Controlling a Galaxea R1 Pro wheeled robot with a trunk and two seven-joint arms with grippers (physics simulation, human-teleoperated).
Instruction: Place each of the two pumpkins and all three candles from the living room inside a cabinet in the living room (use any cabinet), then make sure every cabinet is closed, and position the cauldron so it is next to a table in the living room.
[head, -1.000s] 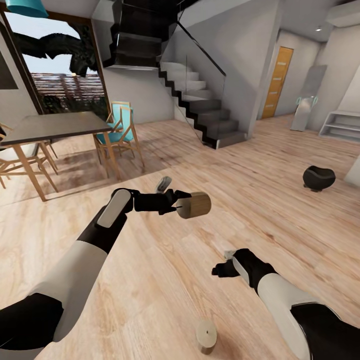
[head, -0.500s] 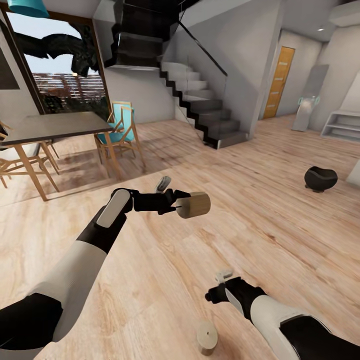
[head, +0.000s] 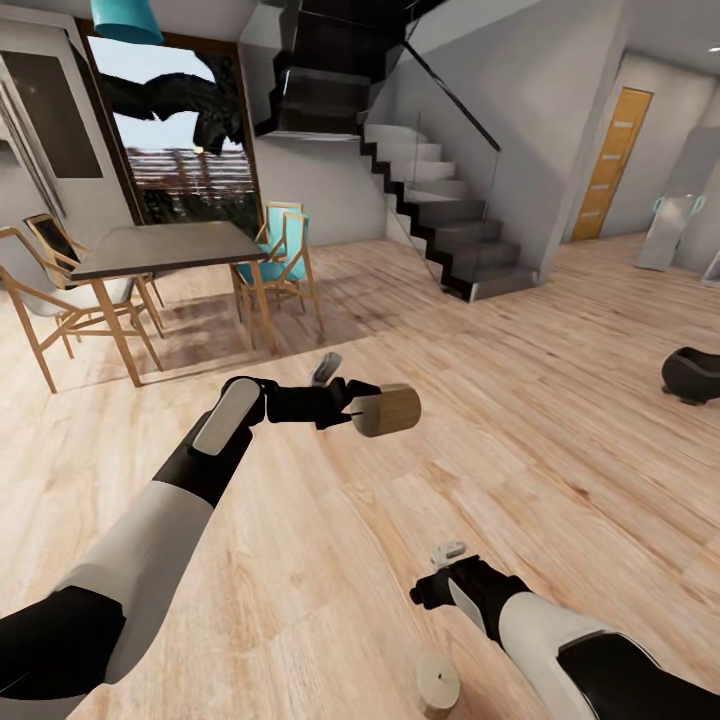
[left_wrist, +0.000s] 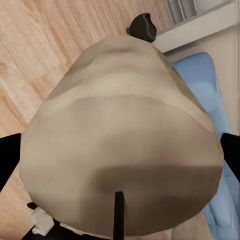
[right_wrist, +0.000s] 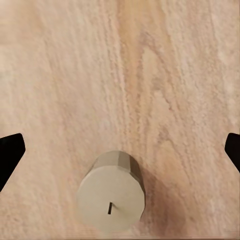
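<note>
My left gripper (head: 358, 406) is shut on a tan candle (head: 390, 409), held sideways above the plank floor. In the left wrist view this candle (left_wrist: 120, 145) looms close, wick toward the camera. A second candle (head: 438, 683) stands upright on the floor at the bottom of the head view. My right gripper (head: 432, 574) hovers open just above and beside it. In the right wrist view that candle (right_wrist: 111, 198) lies below the gap between the spread fingertips (right_wrist: 10, 150). The black cauldron (head: 694, 374) sits on the floor at the far right and also shows as the cauldron (left_wrist: 142, 26) past the held candle.
A dark dining table (head: 165, 247) with wooden and teal chairs (head: 285, 250) stands at the back left. A staircase (head: 450, 225) rises at the back centre, with an orange door (head: 610, 165) beyond. A blue sofa (left_wrist: 210, 95) lies near the cauldron.
The right gripper has dropped lower, closer to the floor candle. The head camera has then turned left, so the whole scene has shifted right. The left arm holds its candle unchanged.
</note>
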